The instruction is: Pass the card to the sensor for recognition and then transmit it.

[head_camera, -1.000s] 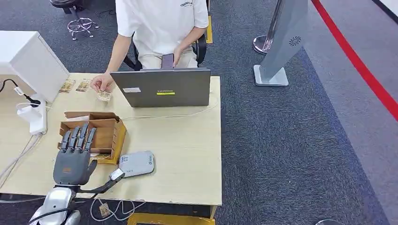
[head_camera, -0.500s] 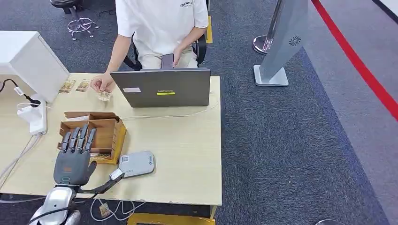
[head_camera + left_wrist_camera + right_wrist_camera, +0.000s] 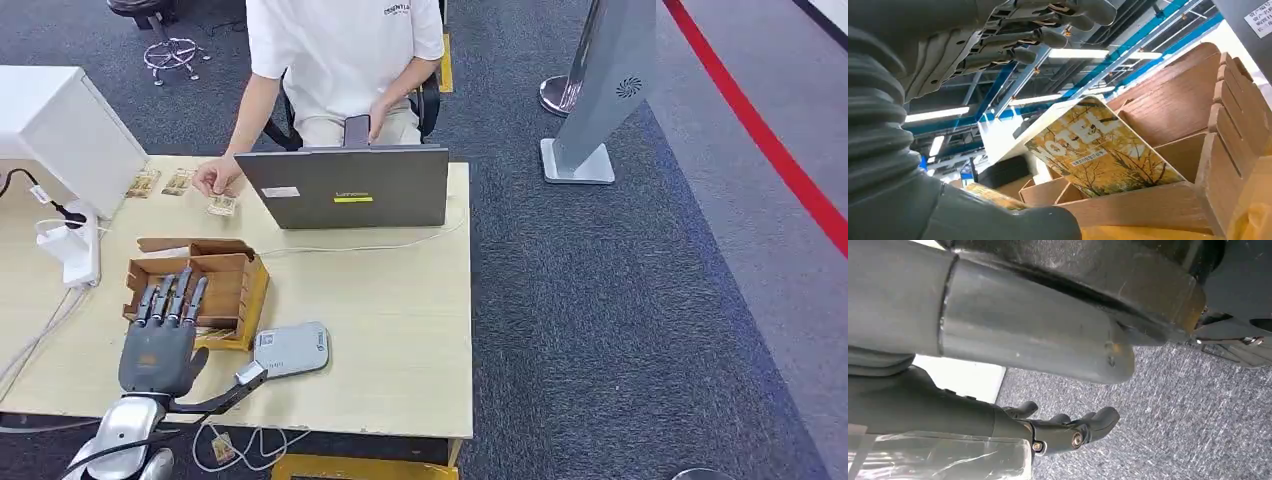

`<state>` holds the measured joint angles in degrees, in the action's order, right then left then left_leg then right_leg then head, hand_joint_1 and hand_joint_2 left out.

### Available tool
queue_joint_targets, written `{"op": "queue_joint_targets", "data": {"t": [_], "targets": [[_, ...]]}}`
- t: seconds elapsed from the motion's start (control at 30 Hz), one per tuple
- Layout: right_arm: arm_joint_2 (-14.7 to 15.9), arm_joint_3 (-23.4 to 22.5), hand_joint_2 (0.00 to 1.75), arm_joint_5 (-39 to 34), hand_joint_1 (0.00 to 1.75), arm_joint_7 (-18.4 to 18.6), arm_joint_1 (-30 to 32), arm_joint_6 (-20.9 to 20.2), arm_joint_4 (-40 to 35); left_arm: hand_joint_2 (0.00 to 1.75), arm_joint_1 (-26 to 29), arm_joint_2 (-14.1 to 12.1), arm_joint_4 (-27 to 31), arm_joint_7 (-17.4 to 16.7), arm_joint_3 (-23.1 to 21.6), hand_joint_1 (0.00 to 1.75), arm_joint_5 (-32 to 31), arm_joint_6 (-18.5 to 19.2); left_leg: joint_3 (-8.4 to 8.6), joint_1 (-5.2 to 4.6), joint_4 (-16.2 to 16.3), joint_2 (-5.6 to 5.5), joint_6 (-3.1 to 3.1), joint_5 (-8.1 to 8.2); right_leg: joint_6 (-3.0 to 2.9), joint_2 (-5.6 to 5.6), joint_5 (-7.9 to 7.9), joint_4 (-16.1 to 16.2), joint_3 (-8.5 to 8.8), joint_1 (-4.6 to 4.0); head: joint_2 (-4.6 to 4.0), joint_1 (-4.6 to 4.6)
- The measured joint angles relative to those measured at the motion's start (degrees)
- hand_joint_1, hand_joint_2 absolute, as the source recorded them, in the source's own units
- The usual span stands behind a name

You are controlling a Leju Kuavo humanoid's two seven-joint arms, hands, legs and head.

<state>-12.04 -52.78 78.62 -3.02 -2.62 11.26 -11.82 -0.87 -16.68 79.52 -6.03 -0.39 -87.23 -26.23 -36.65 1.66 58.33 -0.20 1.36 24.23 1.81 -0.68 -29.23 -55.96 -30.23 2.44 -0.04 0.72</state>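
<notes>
Left hand over the card box, nothing picked up yet

The left hand (image 3: 157, 350) hovers at the near edge of the wooden card box (image 3: 232, 285), fingers straight and apart, holding nothing. A yellow hotel card (image 3: 1103, 150) stands tilted in a slot right by the fingers. The grey sensor (image 3: 291, 349) lies just beside the box. The right hand (image 3: 1068, 432) hangs over carpet, fingers loosely curled, empty.

Wooden table (image 3: 400, 330): laptop (image 3: 345, 187), box (image 3: 215, 285), sensor (image 3: 291, 349)
</notes>
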Motion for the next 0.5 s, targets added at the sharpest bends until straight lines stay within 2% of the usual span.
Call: {"op": "queue_joint_targets", "data": {"t": [0.5], "targets": [[0.0,0.0,0.0,-0.2,0.0,-0.7,0.0,-0.1,0.0,1.75,-0.2,-1.0,-0.2,1.3,-0.8,1.75,3.4,1.7,0.0,0.0,0.0,0.0,0.0,0.0,0.0,0.0,0.0,0.0,0.0,0.0,0.0,0.0]]}}
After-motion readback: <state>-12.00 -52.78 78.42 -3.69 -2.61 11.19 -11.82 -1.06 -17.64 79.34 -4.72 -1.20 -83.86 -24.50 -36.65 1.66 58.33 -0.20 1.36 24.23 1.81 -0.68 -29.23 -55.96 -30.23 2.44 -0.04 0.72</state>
